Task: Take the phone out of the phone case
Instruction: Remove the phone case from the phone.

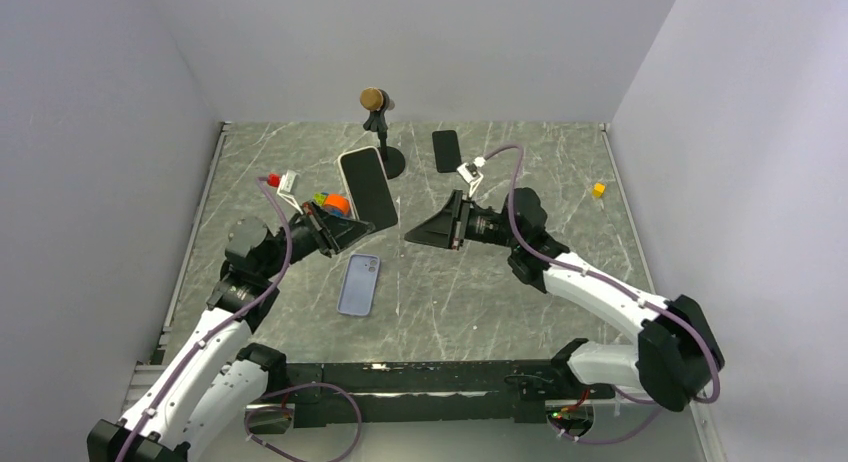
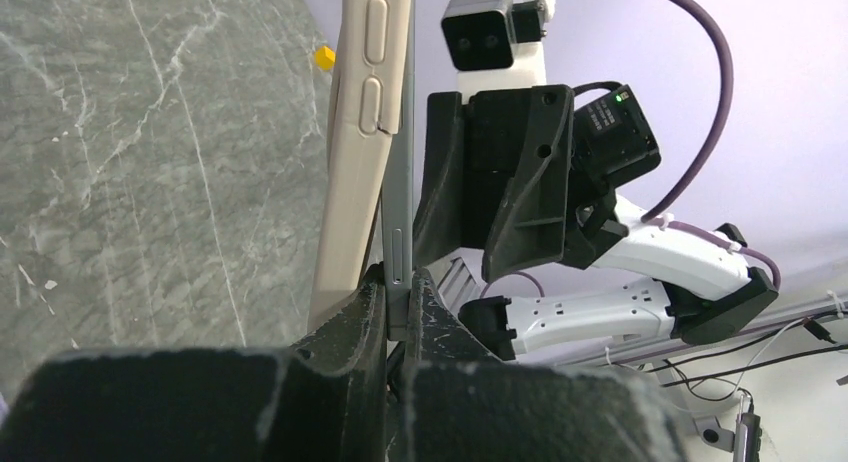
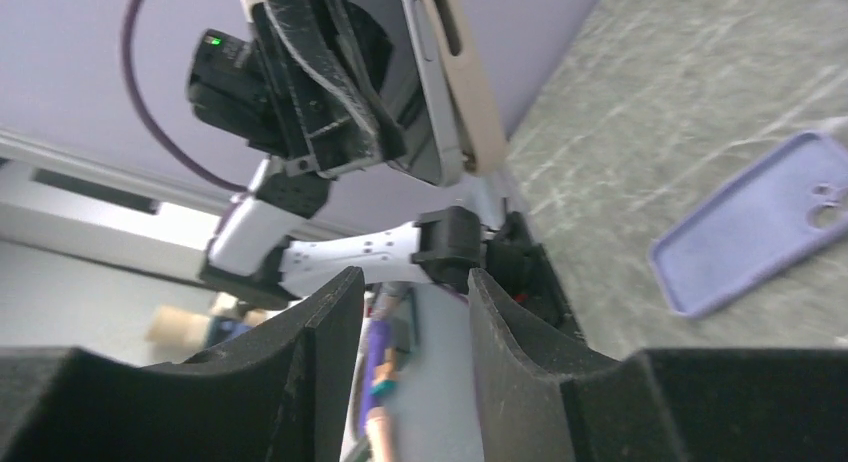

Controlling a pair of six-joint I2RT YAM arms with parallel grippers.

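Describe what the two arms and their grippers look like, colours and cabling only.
The left arm and right arm have white link shells, black joint housings and a purple cable looped along each. The left gripper and right gripper are matte black, wedge-shaped, with a white camera module at the wrist. A green light shows on the right wrist.

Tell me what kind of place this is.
Probably a lab test cell: plain white walls box in a marble-patterned table, with scattered props like a yellow block and a black stand.
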